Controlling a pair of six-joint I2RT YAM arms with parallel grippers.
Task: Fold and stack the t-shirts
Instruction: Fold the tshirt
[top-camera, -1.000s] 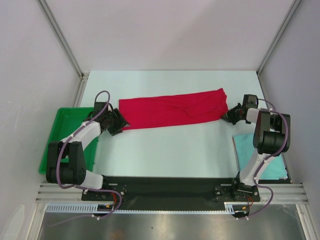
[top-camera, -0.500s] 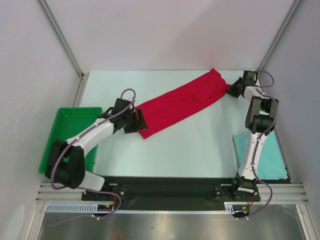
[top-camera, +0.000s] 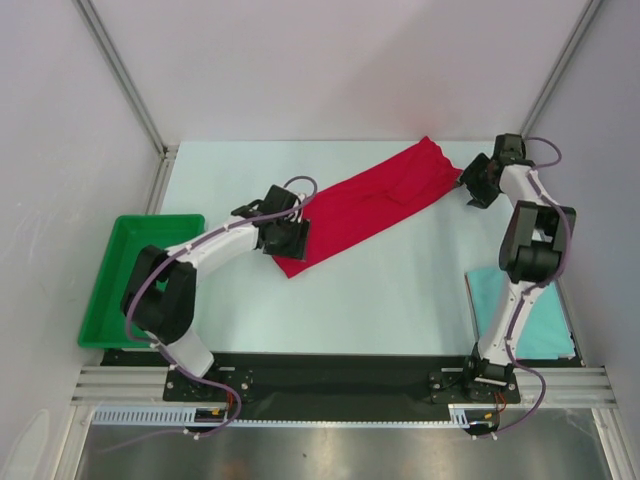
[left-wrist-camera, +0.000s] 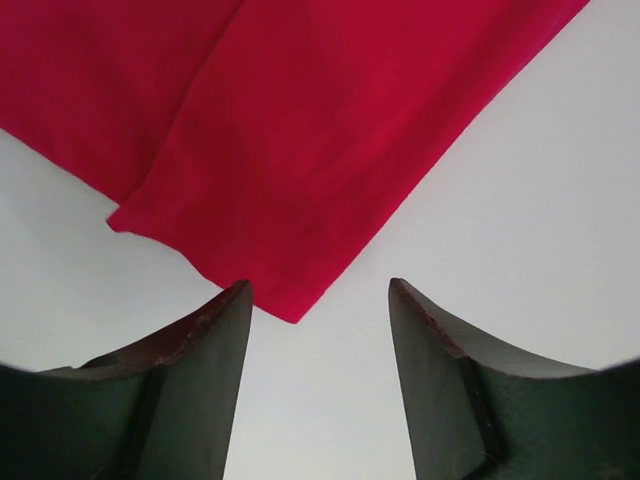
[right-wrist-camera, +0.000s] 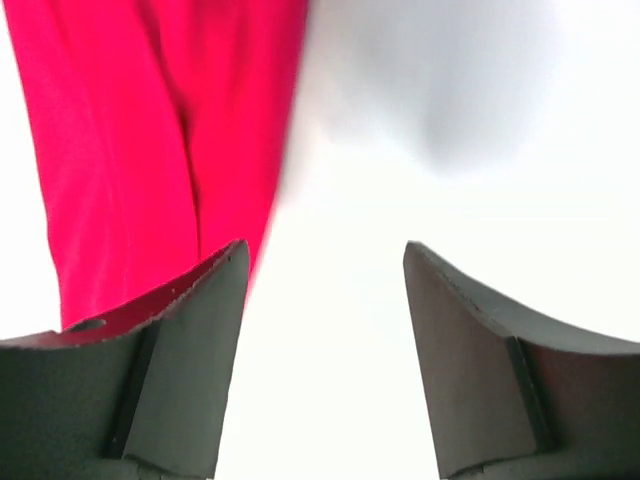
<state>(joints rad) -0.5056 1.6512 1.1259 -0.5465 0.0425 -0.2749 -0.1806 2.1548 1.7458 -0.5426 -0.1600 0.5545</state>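
The red t-shirt (top-camera: 370, 205) lies flat as a long folded strip, slanting from the table's middle to the back right. My left gripper (top-camera: 299, 240) hovers over its near left end, open. In the left wrist view the shirt's corner (left-wrist-camera: 300, 130) pokes in beside the left finger, and nothing sits in the left gripper (left-wrist-camera: 318, 285). My right gripper (top-camera: 468, 186) stands open just off the shirt's far end. The right wrist view shows red cloth (right-wrist-camera: 130, 150) beside its left finger and bare table in the right gripper (right-wrist-camera: 325, 245). A folded teal t-shirt (top-camera: 545, 320) lies at the near right, partly behind the right arm.
A green plastic tray (top-camera: 115, 290) stands at the table's left edge. White walls with metal posts (top-camera: 125, 75) close the table at the back and sides. The right arm (top-camera: 530, 250) stretches over the teal shirt's side of the table.
The red shirt swung from lying crosswise to slanting toward the back right. My right gripper opened and let go of its far end. My left arm slid right along the near end.
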